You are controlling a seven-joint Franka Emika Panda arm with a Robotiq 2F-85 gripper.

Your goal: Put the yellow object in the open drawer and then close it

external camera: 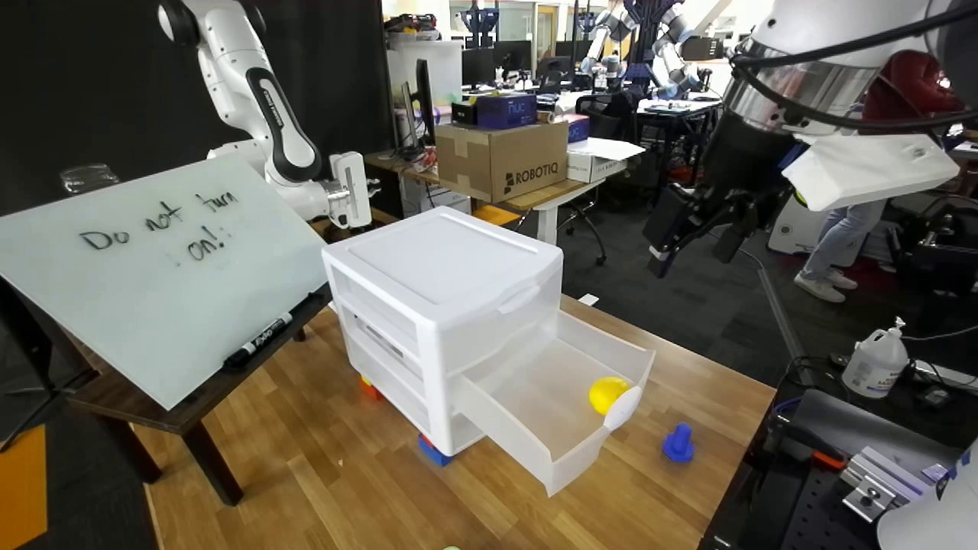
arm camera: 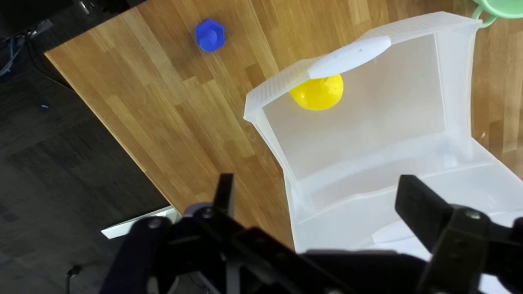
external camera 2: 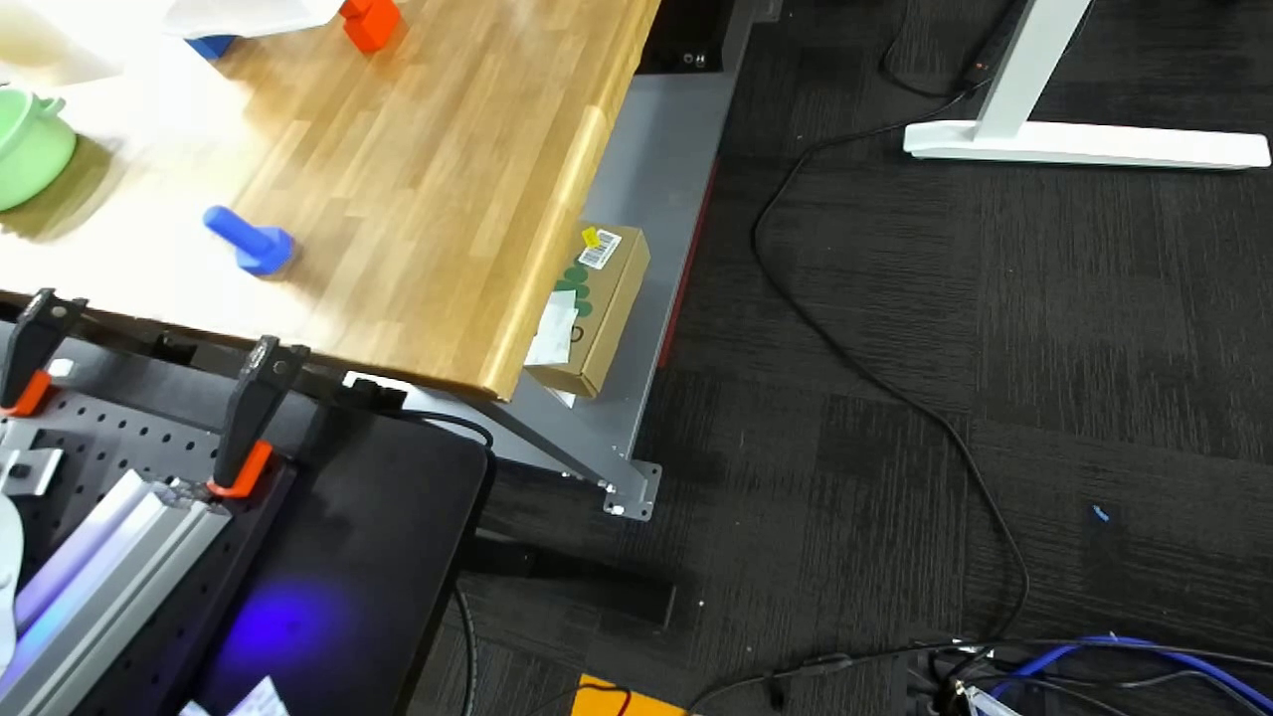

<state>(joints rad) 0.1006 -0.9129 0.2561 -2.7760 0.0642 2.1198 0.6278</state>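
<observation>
Robotiq gripper (external camera: 692, 256): hanging up in the air, fingers (arm camera: 421, 208) spread really wide, nothing between them that I can see.

White three-drawer unit (external camera: 443, 328): low in the wrist view, right beyond the fingers.

Middle drawer (external camera: 542, 389): pulled well out, so the closing bit hasn't happened.

Yellow rounded thing (arm camera: 319, 93): already in that drawer, up by the front wall (arm camera: 282, 83) and partly hidden by it in the wrist view. Can't tell if they touch. Lemon-ish, wouldn't swear to it. Looks close to round, so no long axis I'd worry about.

Pull tab (arm camera: 349, 57): the bit that matters imo. From the fingers it lies up the wrist view, past the yellow rounded thing, and lower down. To close the drawer I'd say the gripper has to cross over the front wall, drop down on the outside and push back toward the unit. Bringing the fingers together first would probably make for a tidier shove.

Blue hex bolt (external camera: 678, 443): upright on the wooden table (external camera: 306, 458), near the front wall but apart from it. Could easily get clipped on the way down.

Green cup (external camera 2: 35, 149): on the table too, over by the drawer's opposite side, probably out of harm's way.

Whiteboard (external camera: 153, 275): off past the unit, says "Do not turn on!" lol.

White robot arm (external camera: 271, 114): farther back again, I'm guessing no part in this.
</observation>
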